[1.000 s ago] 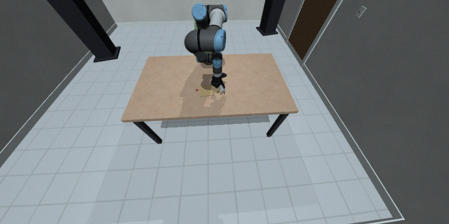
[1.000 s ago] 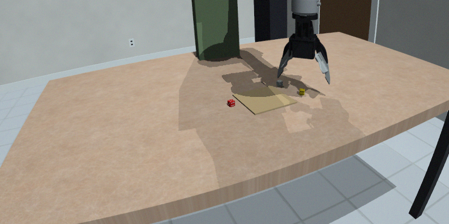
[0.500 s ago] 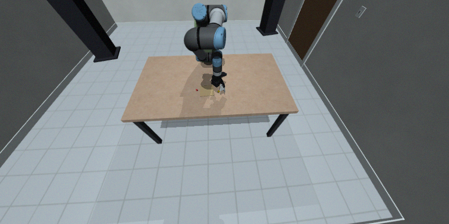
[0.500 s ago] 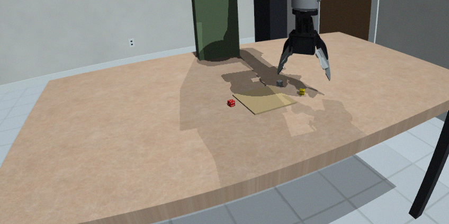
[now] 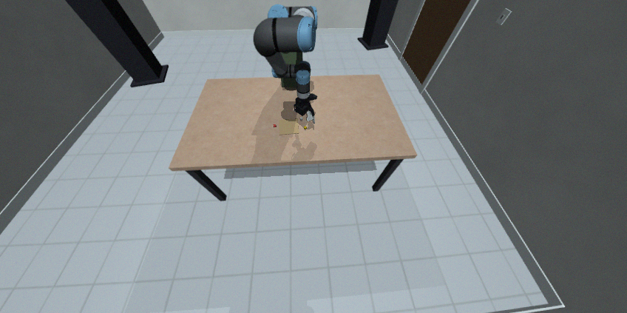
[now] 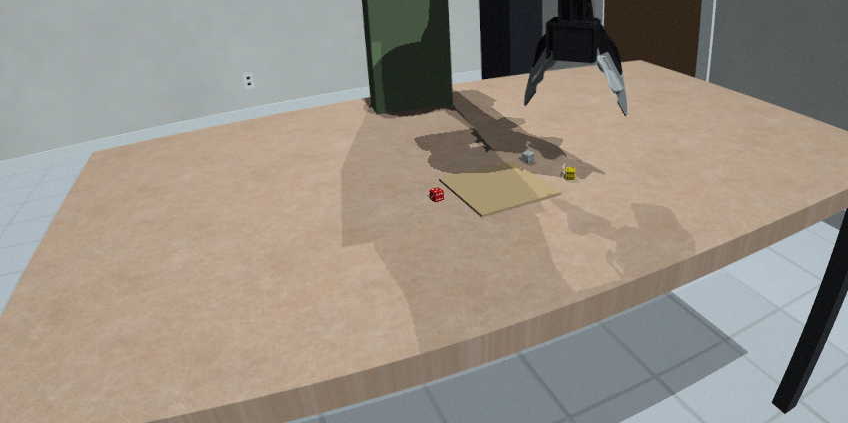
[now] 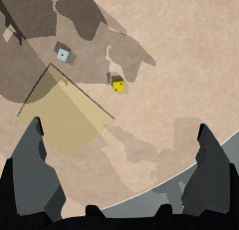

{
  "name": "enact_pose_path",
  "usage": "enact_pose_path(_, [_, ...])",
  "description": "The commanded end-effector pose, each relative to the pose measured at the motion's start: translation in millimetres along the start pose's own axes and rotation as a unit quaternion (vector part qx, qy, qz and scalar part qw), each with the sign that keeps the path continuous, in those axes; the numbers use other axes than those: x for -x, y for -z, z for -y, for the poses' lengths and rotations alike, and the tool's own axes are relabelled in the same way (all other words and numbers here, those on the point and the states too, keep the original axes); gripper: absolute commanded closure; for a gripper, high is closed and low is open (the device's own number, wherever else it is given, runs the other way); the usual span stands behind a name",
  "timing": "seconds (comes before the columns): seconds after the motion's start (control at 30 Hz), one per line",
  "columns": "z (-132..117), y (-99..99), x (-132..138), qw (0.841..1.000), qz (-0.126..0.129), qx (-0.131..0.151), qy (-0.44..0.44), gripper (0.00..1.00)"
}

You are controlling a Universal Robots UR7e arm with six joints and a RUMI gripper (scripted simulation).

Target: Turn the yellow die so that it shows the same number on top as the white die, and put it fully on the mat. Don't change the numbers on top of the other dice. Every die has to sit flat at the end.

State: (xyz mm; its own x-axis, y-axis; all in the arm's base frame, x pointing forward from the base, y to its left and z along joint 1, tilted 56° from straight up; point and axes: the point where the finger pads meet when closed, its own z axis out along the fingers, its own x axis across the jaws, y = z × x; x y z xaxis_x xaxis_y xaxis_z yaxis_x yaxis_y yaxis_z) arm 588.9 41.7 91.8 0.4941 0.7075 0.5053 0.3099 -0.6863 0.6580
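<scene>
One yellow die (image 7: 119, 85) flat off mat (image 7: 65, 113), edges skewed; end effector (image 6: 574, 98) spread, empty.

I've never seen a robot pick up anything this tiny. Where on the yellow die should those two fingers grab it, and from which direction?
Probably straight from above. The yellow die sits flat on the table, just off the mat, with free space on every side. The open gripper, holding nothing, hangs well above it, so it could descend and pinch two opposite vertical faces, which are flat and parallel. The white die is far enough not to interfere.
</scene>
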Motion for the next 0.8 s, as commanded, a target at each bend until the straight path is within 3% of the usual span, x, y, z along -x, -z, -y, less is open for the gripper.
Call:
enact_pose_path(0.0, [-0.8, 19.5, -0.4, 1.000, 0.000, 0.000, 0.000, 0.00])
enact_pose_path(0.3, [-0.8, 44.2, -0.4, 1.000, 0.000, 0.000, 0.000, 0.00])
enact_pose_path(0.77, [-0.8, 47.5, -0.4, 1.000, 0.000, 0.000, 0.000, 0.00])
